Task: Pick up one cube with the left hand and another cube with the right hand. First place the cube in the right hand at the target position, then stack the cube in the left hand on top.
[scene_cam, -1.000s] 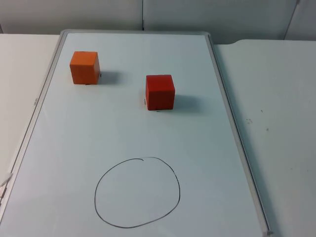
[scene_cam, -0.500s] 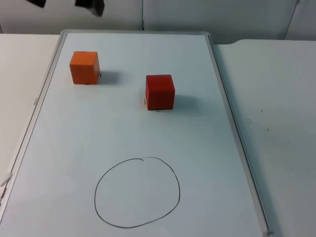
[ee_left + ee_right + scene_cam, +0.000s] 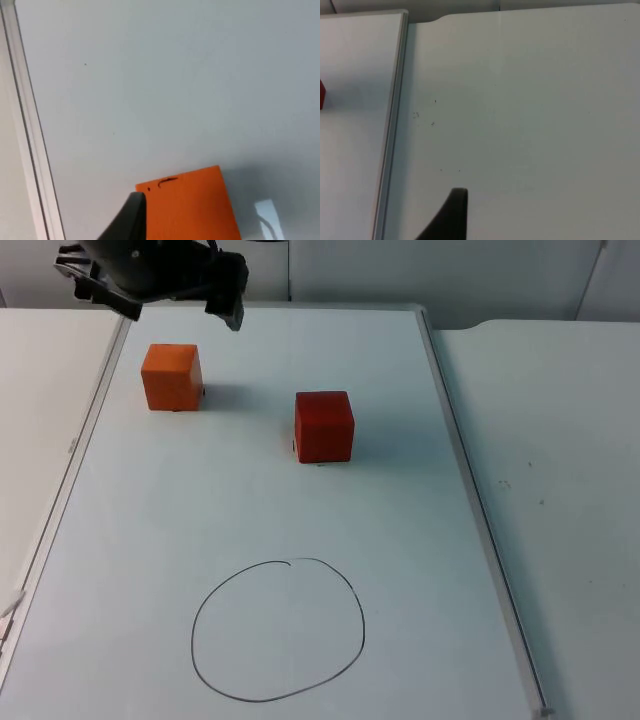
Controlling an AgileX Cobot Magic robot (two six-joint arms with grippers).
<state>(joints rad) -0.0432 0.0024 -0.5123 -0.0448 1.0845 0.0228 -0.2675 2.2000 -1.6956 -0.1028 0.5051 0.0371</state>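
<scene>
Above the far left of the whiteboard (image 3: 260, 490), the left gripper (image 3: 165, 295) hangs over the orange cube (image 3: 171, 376) with its fingers spread wide, one dark tip to either side of the cube's line. That spread suits a descent onto the cube; no contact is made and the cube sits flat on the board. From the left wrist, the orange cube (image 3: 192, 205) lies just beside one black fingertip (image 3: 131, 220), near the board's metal frame (image 3: 30, 130).

The red cube (image 3: 324, 426) stands apart from the orange one, nearer the board's middle, untouched. The drawn circle (image 3: 278, 630), judged to be the target position, lies well apart from both cubes at the near end.

The right arm waits off the board; its wrist camera looks onto the white table top (image 3: 530, 110), the board's frame (image 3: 392, 125) and an edge of the red cube (image 3: 322, 95). Whether the right gripper's fingers are apart or together I cannot tell.

A grey partition wall (image 3: 420, 270) closes the far side.
</scene>
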